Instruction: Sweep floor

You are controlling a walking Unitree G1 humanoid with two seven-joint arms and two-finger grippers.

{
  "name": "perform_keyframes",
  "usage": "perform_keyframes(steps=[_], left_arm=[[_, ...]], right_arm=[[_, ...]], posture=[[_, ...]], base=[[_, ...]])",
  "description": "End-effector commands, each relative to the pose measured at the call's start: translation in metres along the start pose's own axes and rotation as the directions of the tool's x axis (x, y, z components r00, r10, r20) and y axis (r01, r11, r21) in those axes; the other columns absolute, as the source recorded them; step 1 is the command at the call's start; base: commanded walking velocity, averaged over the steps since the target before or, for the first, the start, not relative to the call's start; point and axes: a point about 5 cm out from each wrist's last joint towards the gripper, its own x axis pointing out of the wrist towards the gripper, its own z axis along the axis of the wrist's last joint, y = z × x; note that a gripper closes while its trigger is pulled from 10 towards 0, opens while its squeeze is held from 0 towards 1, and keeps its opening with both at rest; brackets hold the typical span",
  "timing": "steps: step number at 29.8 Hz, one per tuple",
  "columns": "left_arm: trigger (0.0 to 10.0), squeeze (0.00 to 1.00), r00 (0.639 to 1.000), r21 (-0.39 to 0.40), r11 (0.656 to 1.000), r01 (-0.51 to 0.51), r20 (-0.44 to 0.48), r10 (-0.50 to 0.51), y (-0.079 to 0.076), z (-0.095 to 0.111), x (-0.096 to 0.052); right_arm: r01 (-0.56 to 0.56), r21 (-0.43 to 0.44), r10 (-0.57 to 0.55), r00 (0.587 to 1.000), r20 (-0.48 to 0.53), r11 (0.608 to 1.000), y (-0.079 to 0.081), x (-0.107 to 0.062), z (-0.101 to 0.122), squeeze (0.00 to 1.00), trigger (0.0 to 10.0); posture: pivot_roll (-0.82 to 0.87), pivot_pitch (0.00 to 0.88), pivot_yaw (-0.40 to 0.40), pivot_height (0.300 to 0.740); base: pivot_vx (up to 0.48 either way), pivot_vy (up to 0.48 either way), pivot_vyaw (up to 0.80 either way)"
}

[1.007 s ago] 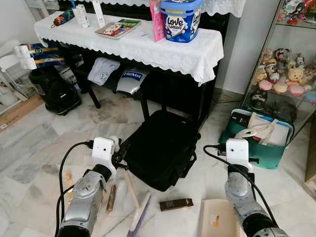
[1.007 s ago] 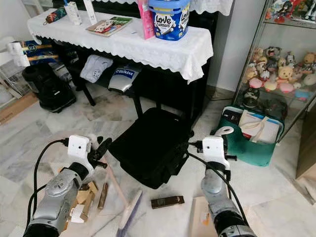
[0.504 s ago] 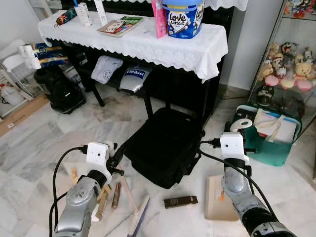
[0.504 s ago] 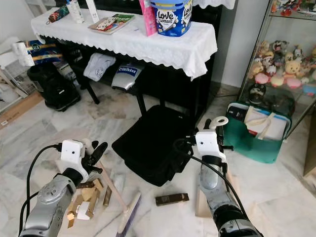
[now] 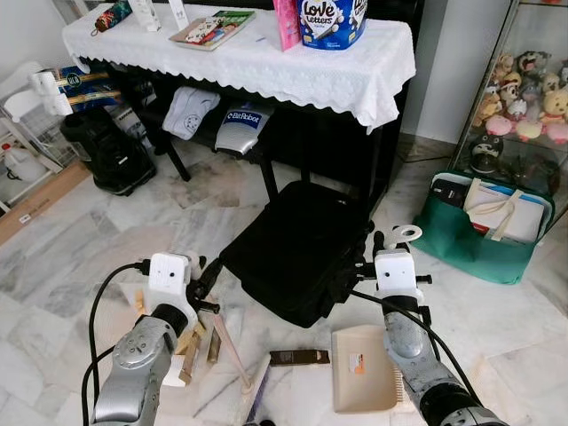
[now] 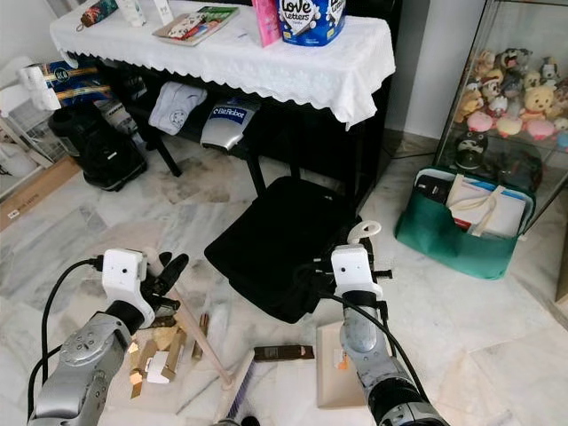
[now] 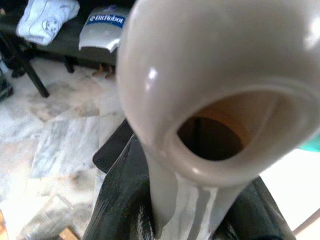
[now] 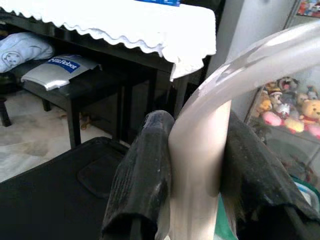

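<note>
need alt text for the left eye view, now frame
Seen from the robot's head, its left gripper holds a brush handle over wood scraps, while the right gripper holds a beige dustpan on the marble floor. Between them lies a brown bar; a black bag sits before a cloth-covered table.

A: The two head views look forward and down from above at the marble floor (image 5: pixel 80 248), sharing the black bag (image 5: pixel 297 257) and the cloth-covered table (image 6: pixel 266 67).

B: Each wrist view sits very close behind its arm's black fingers, facing the same bag and the bench (image 8: pixel 95 85) under the table.
</note>
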Motion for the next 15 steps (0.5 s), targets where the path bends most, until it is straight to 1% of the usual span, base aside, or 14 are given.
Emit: perform_keyframes(steps=[1, 3, 4, 5, 7, 8, 10, 15], left_arm=[[10.0, 0.00, 1.000, -0.036, 0.999, -0.022, 0.011, 0.022, 0.004, 0.004, -0.001], [10.0, 0.00, 1.000, -0.096, 0.995, -0.014, 0.024, 0.017, -0.001, 0.006, 0.003], [10.0, 0.00, 1.000, -0.096, 0.995, -0.014, 0.024, 0.017, -0.001, 0.006, 0.003], [10.0, 0.00, 1.000, -0.138, 0.990, 0.006, 0.026, -0.003, -0.006, 0.008, 0.006], [10.0, 0.00, 0.999, -0.176, 0.983, 0.047, 0.029, -0.042, -0.011, 0.009, 0.008], [10.0, 0.00, 0.997, -0.215, 0.973, 0.081, 0.038, -0.074, -0.015, 0.011, 0.009], [10.0, 0.00, 0.995, -0.231, 0.968, 0.101, 0.043, -0.094, -0.016, 0.013, 0.010], [10.0, 0.00, 0.991, -0.213, 0.968, 0.130, 0.043, -0.123, -0.016, 0.017, 0.012]], right_arm=[[-0.041, -0.002, 0.041, 0.999, -0.035, 0.999, 0.007, -0.007, -0.007, 0.00, 10.0], [-0.048, -0.002, 0.048, 0.998, -0.038, 0.999, 0.006, -0.008, -0.008, 0.00, 10.0], [-0.048, -0.002, 0.048, 0.998, -0.038, 0.999, 0.006, -0.008, -0.008, 0.00, 10.0], [-0.051, 0.000, 0.051, 0.998, -0.039, 0.999, 0.006, -0.007, -0.008, 0.00, 10.0], [-0.053, 0.001, 0.053, 0.998, -0.041, 0.999, 0.006, -0.007, -0.008, 0.00, 10.0], [-0.054, 0.002, 0.055, 0.998, -0.041, 0.999, 0.006, -0.006, -0.007, 0.00, 10.0], [-0.058, 0.002, 0.058, 0.998, -0.040, 0.998, 0.007, -0.005, -0.006, 0.00, 10.0], [-0.071, 0.010, 0.071, 0.997, -0.032, 0.997, 0.009, -0.001, -0.003, 0.00, 10.0]], posture=[[0.12, 0.186, 0.176, 0.740], [0.12, 0.182, 0.173, 0.740], [0.12, 0.182, 0.173, 0.740], [0.11, 0.180, 0.172, 0.740], [0.11, 0.176, 0.169, 0.740], [0.11, 0.171, 0.168, 0.740], [0.11, 0.167, 0.167, 0.740], [0.10, 0.151, 0.163, 0.740]], base=[[0.000, 0.000, 0.00], [0.000, 0.000, 0.00], [0.000, 0.000, 0.00], [0.000, 0.000, 0.00], [0.000, 0.000, 0.00], [0.000, 0.000, 0.00], [0.000, 0.000, 0.00], [0.000, 0.000, 0.00]])
